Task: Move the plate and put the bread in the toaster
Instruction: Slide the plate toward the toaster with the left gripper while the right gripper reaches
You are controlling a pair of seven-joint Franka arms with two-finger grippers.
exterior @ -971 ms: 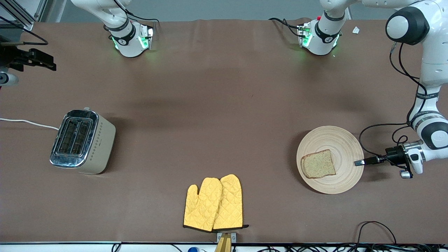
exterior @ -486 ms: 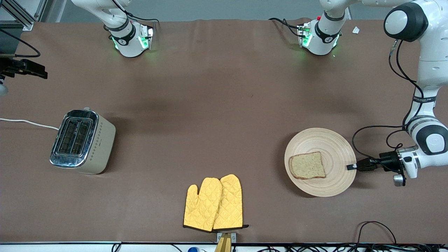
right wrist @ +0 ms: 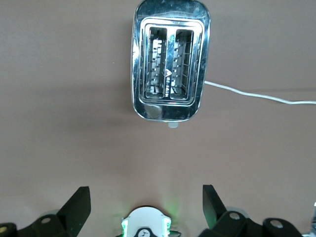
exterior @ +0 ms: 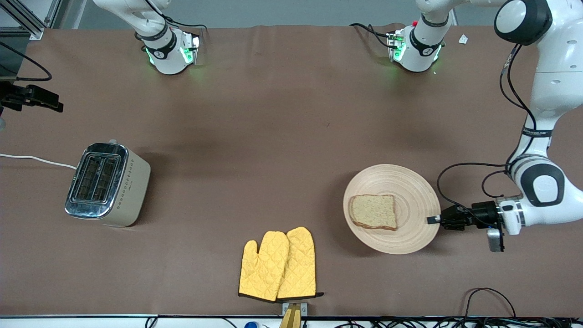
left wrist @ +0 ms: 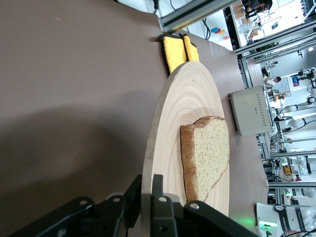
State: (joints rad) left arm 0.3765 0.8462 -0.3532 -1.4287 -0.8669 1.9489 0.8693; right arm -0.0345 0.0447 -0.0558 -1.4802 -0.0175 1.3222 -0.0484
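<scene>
While my left gripper (exterior: 432, 220) clamps the round pale-wood plate (exterior: 410, 191) carrying the brown bread slice (exterior: 373, 212), my right gripper (right wrist: 143, 202) waits spread off to one side of the chrome-topped cream toaster (right wrist: 169, 59).

Pale-wood ringed plate (exterior: 403, 196) lies toward the left arm's end from the toaster (exterior: 107, 184), carrying a brown bread slice (exterior: 373, 211) flat. The cream, chrome-topped toaster stands upright, slots empty.
</scene>
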